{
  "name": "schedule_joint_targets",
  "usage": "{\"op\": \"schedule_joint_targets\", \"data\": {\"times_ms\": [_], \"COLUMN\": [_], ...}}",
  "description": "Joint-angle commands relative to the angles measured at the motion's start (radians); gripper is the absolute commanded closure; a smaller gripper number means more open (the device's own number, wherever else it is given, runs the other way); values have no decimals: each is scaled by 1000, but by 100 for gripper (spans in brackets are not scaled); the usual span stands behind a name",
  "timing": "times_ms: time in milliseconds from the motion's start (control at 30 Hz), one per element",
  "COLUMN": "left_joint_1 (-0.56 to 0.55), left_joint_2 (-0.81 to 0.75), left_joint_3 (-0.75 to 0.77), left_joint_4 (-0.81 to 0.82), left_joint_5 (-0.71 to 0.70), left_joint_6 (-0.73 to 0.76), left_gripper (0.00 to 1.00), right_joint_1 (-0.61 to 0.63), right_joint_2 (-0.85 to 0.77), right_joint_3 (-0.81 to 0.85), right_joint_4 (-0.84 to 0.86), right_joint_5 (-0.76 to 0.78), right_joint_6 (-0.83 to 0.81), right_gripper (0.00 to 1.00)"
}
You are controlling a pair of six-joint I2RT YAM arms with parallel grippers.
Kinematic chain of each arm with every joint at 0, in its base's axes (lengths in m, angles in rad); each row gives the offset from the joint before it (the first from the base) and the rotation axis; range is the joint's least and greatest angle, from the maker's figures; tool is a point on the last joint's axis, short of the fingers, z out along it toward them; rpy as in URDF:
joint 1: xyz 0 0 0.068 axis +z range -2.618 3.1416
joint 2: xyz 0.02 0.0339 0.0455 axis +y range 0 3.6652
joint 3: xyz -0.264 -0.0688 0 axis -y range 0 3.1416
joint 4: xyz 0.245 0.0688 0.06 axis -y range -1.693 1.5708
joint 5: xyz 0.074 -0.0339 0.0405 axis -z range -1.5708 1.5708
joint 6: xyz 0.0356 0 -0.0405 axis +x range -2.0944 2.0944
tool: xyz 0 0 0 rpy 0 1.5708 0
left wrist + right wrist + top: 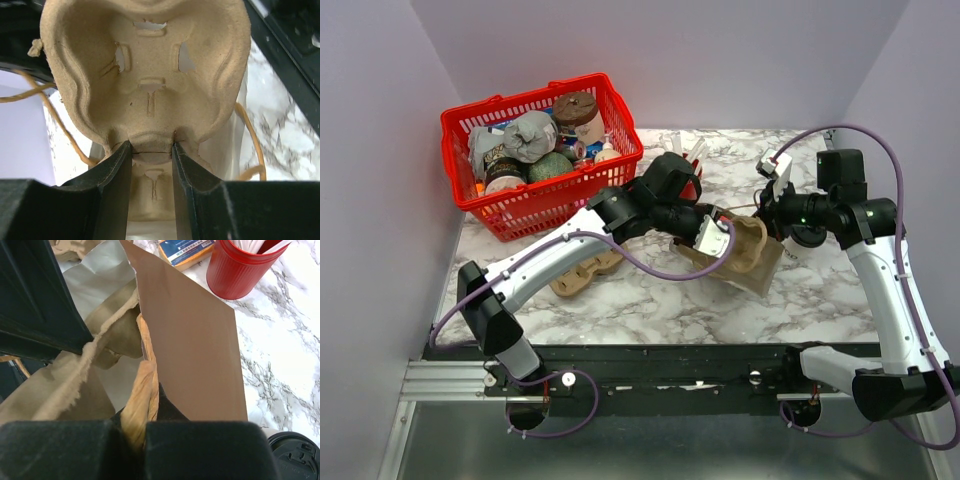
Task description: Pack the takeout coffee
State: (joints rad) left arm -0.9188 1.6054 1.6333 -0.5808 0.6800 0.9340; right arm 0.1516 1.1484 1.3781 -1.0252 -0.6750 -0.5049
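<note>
The takeout coffee [807, 238], a pale cup with a black lid [295, 455], stands on the marble just right of the brown paper bag [765, 268], partly hidden by my right arm. My right gripper [145, 415] is shut on the bag's twisted paper handle [147, 375] and holds the bag's mouth up. My left gripper [151, 150] is shut on the middle rib of a pulp cup carrier [145, 75]. The carrier [745, 243] sits tilted in the bag's mouth, with its edge [60, 385] inside the bag [195, 350].
A red basket [520, 205] full of groceries stands at the back left. A red cup [240, 267] of white cutlery and an orange packet [187, 250] sit behind the bag. A second pulp carrier [585, 272] lies under my left arm.
</note>
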Motion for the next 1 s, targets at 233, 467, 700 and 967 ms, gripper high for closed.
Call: {"op": "schedule_joint_targets", "data": {"times_ms": [233,467,700,967], "left_joint_1": [-31,-45,-75,-161], "left_joint_2": [105,182,225,183], "left_joint_3": [175,284,275,223], "left_joint_4": [-347,-436,-372,-306], "left_joint_5": [-138,-212,-342,-539], "left_joint_6": [255,315,315,310], "left_gripper": [100,100,100,100], "right_joint_1": [5,6,6,6], "right_joint_2": [43,74,86,39], "right_joint_3": [41,75,79,18], "right_joint_4": [-22,-21,-19,-47], "right_joint_5": [-1,-35,-51,-155], "right_joint_6": [29,42,62,120], "right_gripper": [100,99,99,100]}}
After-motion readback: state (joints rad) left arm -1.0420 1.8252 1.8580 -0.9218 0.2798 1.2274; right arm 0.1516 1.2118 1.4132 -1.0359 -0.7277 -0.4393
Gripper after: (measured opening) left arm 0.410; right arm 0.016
